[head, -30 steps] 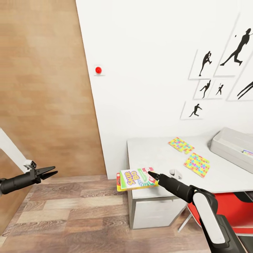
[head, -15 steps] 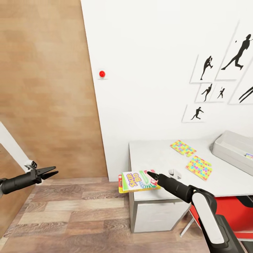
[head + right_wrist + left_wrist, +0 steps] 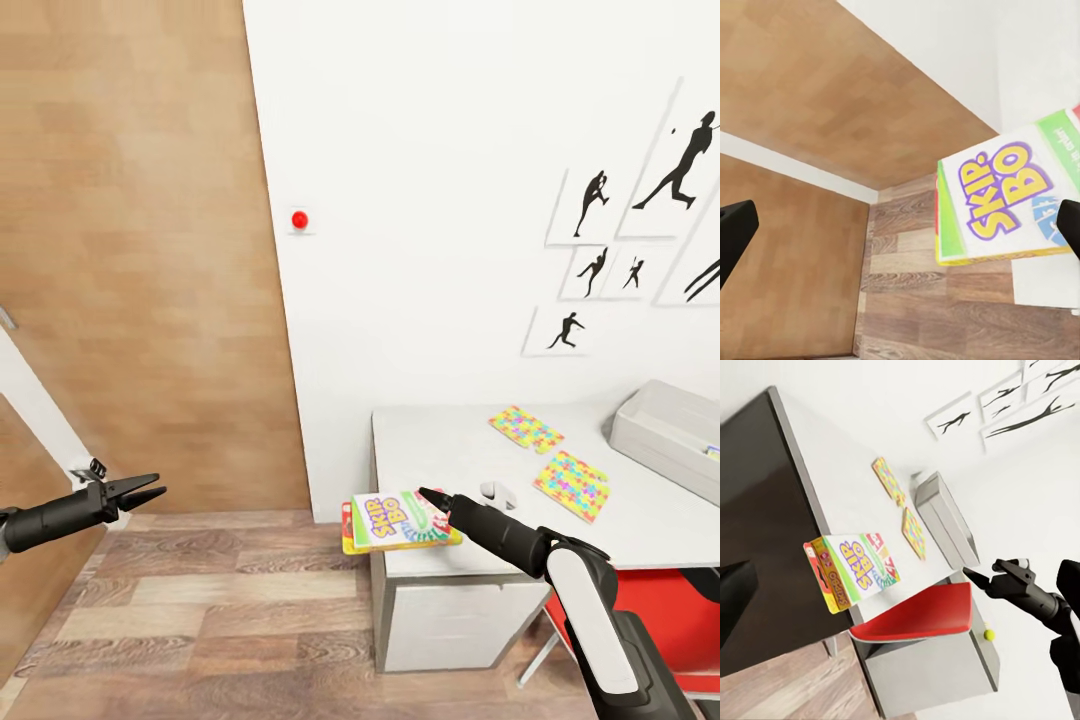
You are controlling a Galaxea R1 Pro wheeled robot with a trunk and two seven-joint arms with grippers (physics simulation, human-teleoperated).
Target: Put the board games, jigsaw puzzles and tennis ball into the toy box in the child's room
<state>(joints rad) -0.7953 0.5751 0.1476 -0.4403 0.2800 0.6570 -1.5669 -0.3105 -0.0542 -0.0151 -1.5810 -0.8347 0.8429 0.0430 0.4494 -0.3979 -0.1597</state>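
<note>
The SKIP-BO board game (image 3: 395,520) lies on the near left corner of the pale table (image 3: 440,450), with its end jutting past the edge (image 3: 855,570) (image 3: 997,195). My right gripper (image 3: 428,495) hovers just above it, open and empty; in the left wrist view the right gripper (image 3: 971,574) shows clear of the box. Two jigsaw puzzles (image 3: 525,428) (image 3: 572,485) lie further along the top. The grey toy box (image 3: 650,435) stands at the right. A tennis ball (image 3: 988,634) shows beyond the chair. My left gripper (image 3: 155,487) hangs open over the floor.
A red chair (image 3: 660,600) is tucked under the table by my right arm. A wood-panelled wall (image 3: 130,250) runs along the left, with plank floor (image 3: 220,620) between it and the table. The white wall carries a red button (image 3: 299,219) and black sports prints (image 3: 590,205).
The whole view has swung slightly, so wall, table and box sit further right in the picture. The box stays on the table corner. Both grippers hold the same pose.
</note>
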